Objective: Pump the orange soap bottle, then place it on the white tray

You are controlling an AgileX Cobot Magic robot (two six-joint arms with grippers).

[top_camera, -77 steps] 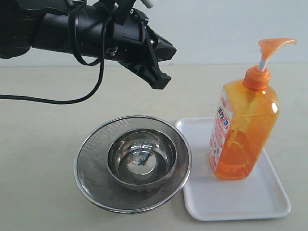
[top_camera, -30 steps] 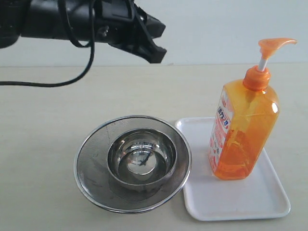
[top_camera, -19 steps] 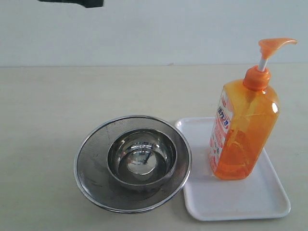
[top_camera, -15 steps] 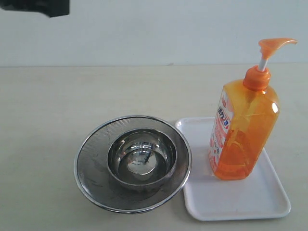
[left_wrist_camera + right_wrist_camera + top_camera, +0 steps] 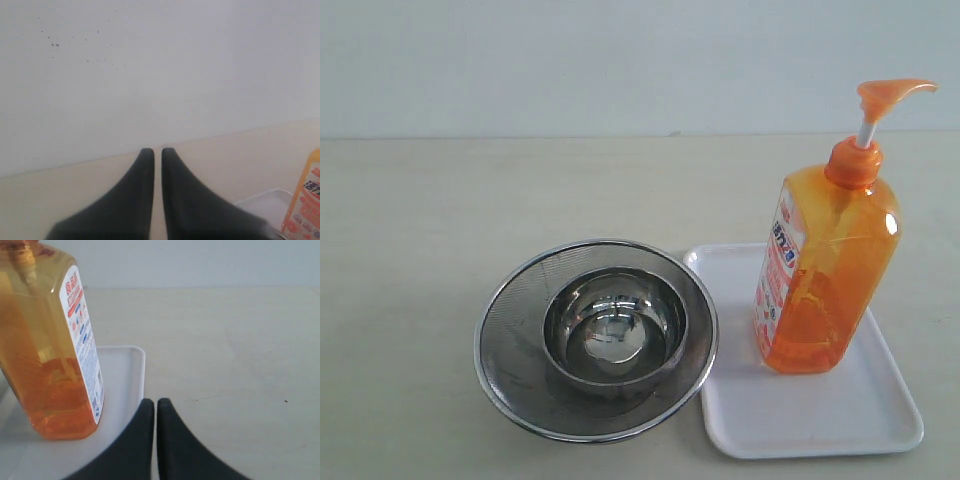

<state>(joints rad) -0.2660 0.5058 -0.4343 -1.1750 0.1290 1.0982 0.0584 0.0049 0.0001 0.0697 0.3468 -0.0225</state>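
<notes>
The orange soap bottle [image 5: 825,270] stands upright on the white tray [image 5: 820,415] at the right, its pump head up. No arm shows in the exterior view. In the right wrist view my right gripper [image 5: 155,402] is shut and empty, just off the tray's [image 5: 127,385] rim and beside the orange soap bottle [image 5: 47,350]. In the left wrist view my left gripper [image 5: 157,151] is shut with nothing in it, facing the wall; the orange soap bottle's [image 5: 306,200] edge and a corner of the white tray [image 5: 260,205] show at the frame's side.
A round steel strainer [image 5: 515,340] with a smaller steel bowl [image 5: 615,325] inside it sits on the beige table, touching the tray's left side. A pale wall rises behind the table.
The left arm, which hung above the strainer, has risen and drawn away to the upper left, out of the exterior view. Bottle, tray and strainer have not moved.
</notes>
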